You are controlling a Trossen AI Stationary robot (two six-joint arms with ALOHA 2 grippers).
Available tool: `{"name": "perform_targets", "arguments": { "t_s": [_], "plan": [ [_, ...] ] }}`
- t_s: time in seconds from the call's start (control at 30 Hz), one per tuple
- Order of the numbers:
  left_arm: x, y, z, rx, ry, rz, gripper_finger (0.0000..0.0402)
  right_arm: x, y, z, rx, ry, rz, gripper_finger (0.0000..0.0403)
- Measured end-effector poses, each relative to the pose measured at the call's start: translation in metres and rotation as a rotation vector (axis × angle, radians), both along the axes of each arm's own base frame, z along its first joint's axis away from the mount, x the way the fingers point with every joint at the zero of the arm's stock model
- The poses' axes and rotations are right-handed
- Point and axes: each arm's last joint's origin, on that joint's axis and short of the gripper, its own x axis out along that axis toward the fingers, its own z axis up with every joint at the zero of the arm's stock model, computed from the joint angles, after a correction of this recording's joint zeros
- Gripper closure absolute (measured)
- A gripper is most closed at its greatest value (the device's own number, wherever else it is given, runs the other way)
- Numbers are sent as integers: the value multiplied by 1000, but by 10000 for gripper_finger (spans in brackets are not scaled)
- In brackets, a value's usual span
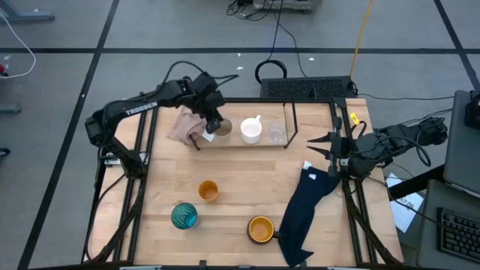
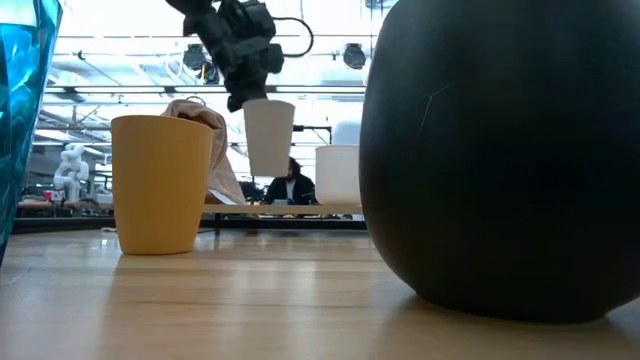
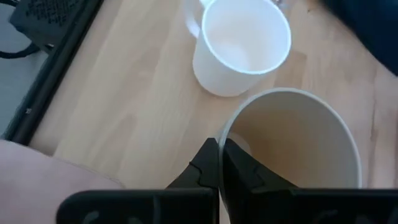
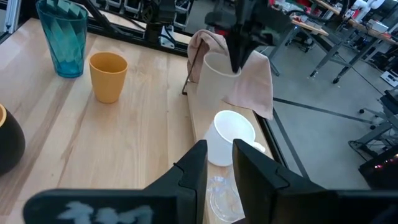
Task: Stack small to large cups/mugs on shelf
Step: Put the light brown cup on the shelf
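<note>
My left gripper [image 1: 213, 124] is shut on the rim of the beige cup [image 1: 223, 129] at the left end of the black-rod shelf [image 1: 291, 124]. The white handled mug [image 1: 251, 130] and the tiny clear cup [image 1: 277, 133] stand on the shelf to the cup's right. The small orange cup [image 1: 208, 190], the teal glass [image 1: 184, 216] and the wider black mug with an orange-yellow inside [image 1: 260, 229] stand on the table nearer the front. My right gripper [image 1: 331, 153] is open and empty at the table's right edge. My left gripper pinches the beige cup's rim [image 3: 226, 133] on its left side, one finger inside the cup and one outside. The fingers come from above, pointing down. The cup [image 2: 268, 136] hangs upright below them, clear of the shelf board.
A pink cloth [image 1: 183, 126] lies bunched at the shelf's left end, right beside the held cup. A navy cloth [image 1: 306, 204] lies along the table's right side, down to the front edge. There is bare table between the shelf and the front cups.
</note>
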Motion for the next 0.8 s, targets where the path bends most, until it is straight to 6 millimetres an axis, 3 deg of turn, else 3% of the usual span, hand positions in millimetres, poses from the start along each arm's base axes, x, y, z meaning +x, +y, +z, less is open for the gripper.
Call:
{"name": "perform_targets", "arguments": {
  "t_s": [0.23, 0.8],
  "plan": [
    [-4, 7, -24, -25, -6, 11, 400, 0, 0, 0, 4, -1, -1, 335],
    [-7, 16, -41, 3, -36, 26, 400, 0, 0, 0, 4, -2, -2, 335]
  ]
}}
